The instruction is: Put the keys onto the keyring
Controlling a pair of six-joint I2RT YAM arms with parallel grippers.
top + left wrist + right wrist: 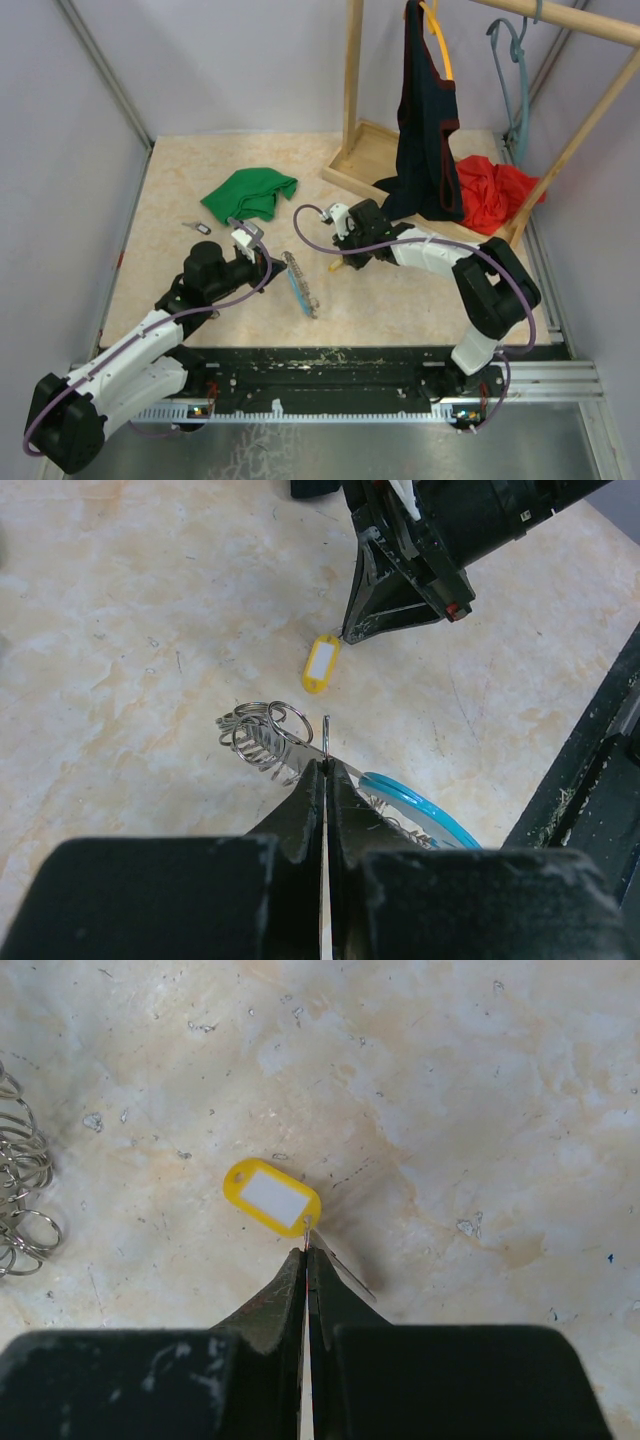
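The keyring (pixel 300 284), a silvery chain of wire rings (pixel 262 732) with a light blue band (pixel 420 805), is held up over mid-table. My left gripper (pixel 326 763) is shut on one thin upright ring of it. A key with a yellow plastic head (pixel 272 1196) lies on the table just right of the keyring. My right gripper (pixel 306 1245) is shut on the small metal loop at that head's near end. In the top view the left gripper (pixel 271 262) and right gripper (pixel 342 264) face each other across the chain. Another small key (pixel 197 227) lies apart at the left.
A green cloth (pixel 250 192) lies behind the left gripper. At the back right a wooden rack (pixel 352 100) carries a dark garment (pixel 425 130), with a red cloth (pixel 492 190) on its base. The table's near edge meets a black rail (pixel 330 365).
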